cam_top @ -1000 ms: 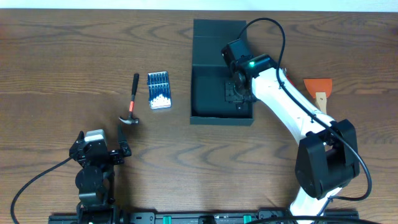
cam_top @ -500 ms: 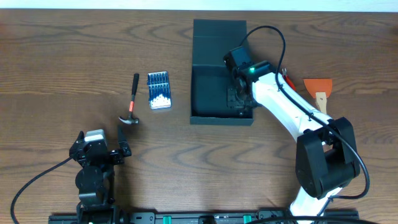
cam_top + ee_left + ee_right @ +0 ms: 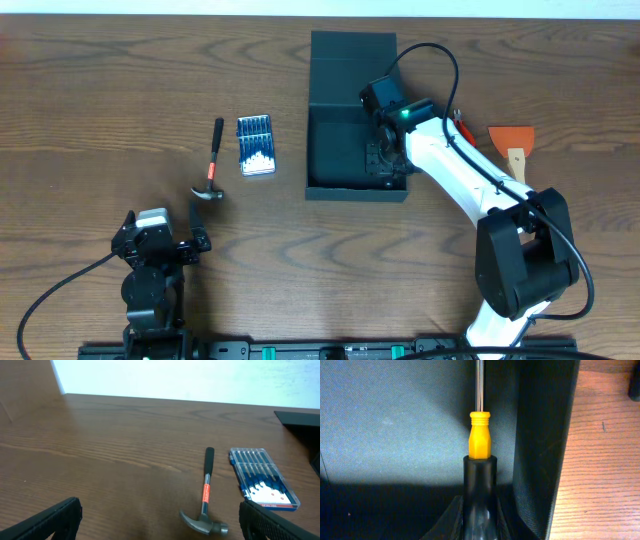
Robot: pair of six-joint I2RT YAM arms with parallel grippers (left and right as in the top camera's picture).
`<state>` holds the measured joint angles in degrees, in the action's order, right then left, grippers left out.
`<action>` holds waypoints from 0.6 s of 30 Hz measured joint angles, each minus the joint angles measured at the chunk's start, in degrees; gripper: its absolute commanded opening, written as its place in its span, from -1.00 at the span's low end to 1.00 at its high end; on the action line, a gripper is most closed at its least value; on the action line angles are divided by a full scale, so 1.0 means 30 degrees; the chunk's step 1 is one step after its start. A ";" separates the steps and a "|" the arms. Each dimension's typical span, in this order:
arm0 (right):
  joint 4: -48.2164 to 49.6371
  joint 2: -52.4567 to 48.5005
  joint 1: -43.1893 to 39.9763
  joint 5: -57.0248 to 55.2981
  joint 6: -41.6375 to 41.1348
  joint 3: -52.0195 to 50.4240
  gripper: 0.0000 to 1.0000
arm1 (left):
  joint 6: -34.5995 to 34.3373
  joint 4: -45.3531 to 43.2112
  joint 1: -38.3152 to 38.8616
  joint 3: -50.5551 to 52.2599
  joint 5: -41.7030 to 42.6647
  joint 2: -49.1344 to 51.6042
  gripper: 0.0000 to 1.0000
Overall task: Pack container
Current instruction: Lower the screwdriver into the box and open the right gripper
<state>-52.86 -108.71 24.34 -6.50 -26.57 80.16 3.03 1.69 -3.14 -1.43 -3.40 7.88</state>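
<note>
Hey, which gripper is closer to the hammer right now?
Left. The left gripper sits open just short of the hammer; the right gripper is inside the container, holding a screwdriver.

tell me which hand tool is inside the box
The yellow-and-black-handled screwdriver, inside the dark teal-grey rectangular box; the orange-banded hammer, blue screwdriver set and orange scraper lie outside on the table.

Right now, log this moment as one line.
right hand: shut on screwdriver, inside container by a side wall | left hand: open, empty | hammer, blue tool set: on table, unpacked
</note>
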 measured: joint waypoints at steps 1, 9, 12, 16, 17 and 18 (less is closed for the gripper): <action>0.0000 0.0000 0.0000 0.0007 -0.0080 0.0000 -0.22 | 0.0007 0.0000 0.0000 0.0000 0.0000 0.0000 0.97; 0.0117 0.0000 0.0000 0.0015 0.0160 -0.0007 0.17 | 0.0007 0.0000 0.0000 0.0000 0.0000 0.0000 0.97; 0.0248 0.0000 0.0000 0.0007 0.0503 -0.0007 0.14 | 0.0000 0.0000 0.0000 0.0000 0.0000 0.0000 0.97; 0.0131 -0.0007 -0.0007 0.0051 0.1064 0.0102 0.11 | 0.0007 0.0000 0.0000 0.0000 0.0000 0.0000 0.97; 0.0058 -0.0015 -0.0007 0.0102 0.1217 0.0233 0.10 | 0.0000 0.0000 0.0000 0.0000 0.0000 0.0000 0.97; -0.0087 -0.0022 -0.0007 0.0189 0.1399 0.0510 0.05 | 0.0000 0.0000 0.0000 0.0000 0.0000 0.0000 0.97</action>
<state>-53.12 -108.77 24.32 -5.93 -22.37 81.69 3.03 1.69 -3.14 -1.43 -3.40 7.88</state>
